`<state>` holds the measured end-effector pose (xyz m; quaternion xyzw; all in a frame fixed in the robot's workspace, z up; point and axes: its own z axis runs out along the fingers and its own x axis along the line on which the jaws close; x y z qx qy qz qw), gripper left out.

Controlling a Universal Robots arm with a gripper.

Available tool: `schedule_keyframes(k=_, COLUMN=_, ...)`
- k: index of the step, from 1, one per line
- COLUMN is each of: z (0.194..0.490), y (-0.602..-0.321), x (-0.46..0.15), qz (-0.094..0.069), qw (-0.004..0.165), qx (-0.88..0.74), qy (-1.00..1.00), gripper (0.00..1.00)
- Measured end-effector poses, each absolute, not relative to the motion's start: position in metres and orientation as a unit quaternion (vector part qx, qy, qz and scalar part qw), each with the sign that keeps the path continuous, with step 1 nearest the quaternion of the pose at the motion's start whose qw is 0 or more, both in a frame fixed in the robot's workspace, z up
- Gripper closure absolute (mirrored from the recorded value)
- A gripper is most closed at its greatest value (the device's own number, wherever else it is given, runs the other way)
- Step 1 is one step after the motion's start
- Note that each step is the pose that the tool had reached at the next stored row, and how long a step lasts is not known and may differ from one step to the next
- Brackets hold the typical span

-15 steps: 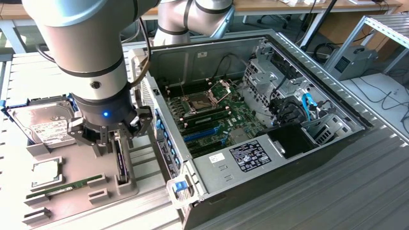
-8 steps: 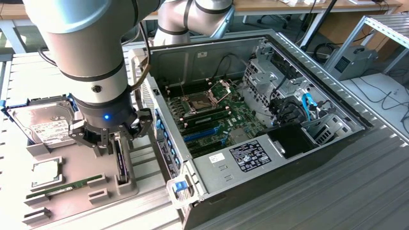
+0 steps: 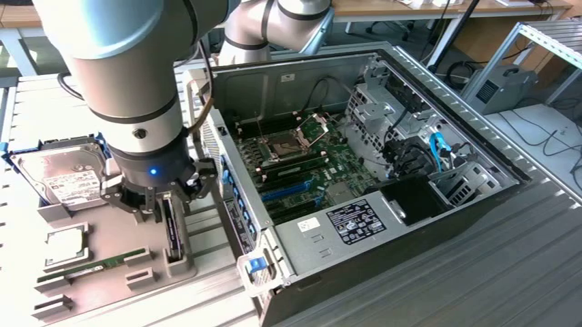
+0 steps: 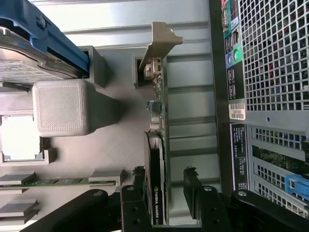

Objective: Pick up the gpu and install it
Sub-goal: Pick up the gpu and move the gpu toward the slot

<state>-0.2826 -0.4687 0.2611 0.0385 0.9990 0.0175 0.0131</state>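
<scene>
The thin black rectangular expansion card with a silver metal end bracket, the gpu (image 4: 157, 154), stands on its long edge in a grey printed slot holder (image 3: 178, 264) on the parts fixture, just beside the open silver-and-black computer case (image 3: 304, 240). Its long axis lies flat, roughly parallel to the case's perforated rear wall (image 4: 275, 58). The silver bracket (image 4: 161, 41) is at the end level with the silver hard drive with white label (image 3: 64, 178), and the flat faces are upright.

The black two-finger gripper (image 4: 164, 170) straddles the card's dark cooler section with its jaws apart, one finger on each face. One finger looks very close to the shroud, though contact is hard to judge from this angle; the other stands clear.

The card should be light and stiff but delicate, with exposed green board, small components and an edge connector. The flat black shroud is probably the safest place to pinch, across its thickness; its smooth faces may slip
</scene>
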Motion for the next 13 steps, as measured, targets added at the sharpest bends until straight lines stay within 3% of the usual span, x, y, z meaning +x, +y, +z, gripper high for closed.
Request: schedule_keyframes(k=13, z=0.245, y=-0.451, x=-0.285, qz=0.014, qw=0.013, qx=0.039, qy=0.999, gripper=0.55)
